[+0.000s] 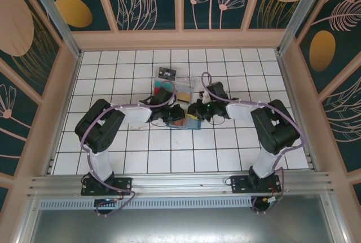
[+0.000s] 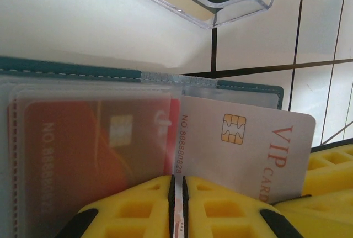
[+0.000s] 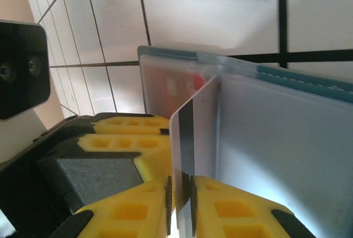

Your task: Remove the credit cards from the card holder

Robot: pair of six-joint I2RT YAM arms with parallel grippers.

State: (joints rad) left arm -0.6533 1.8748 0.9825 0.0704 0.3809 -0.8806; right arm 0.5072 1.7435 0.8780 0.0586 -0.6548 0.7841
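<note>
The right gripper (image 3: 181, 185) is about to pinch the near end of the pale plastic VIP credit card (image 2: 242, 149) — its long axis running near to far over the teal bifold card holder (image 2: 66, 65) mid-table. The left gripper (image 2: 177, 185) is clamping the holder's near edge — a nearward pull looks likely.

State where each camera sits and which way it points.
Top external: above and behind the bases, looking down at the tiled table; both arms show, meeting at the card holder.
Left wrist: on the left arm, looking along the left gripper at the card holder's pockets; its yellow fingers show.
Right wrist: on the right arm, looking along the right gripper, part open around the white card; its yellow fingers show.
Shared: both wrist views show the card holder, white card and clear tray.
</note>
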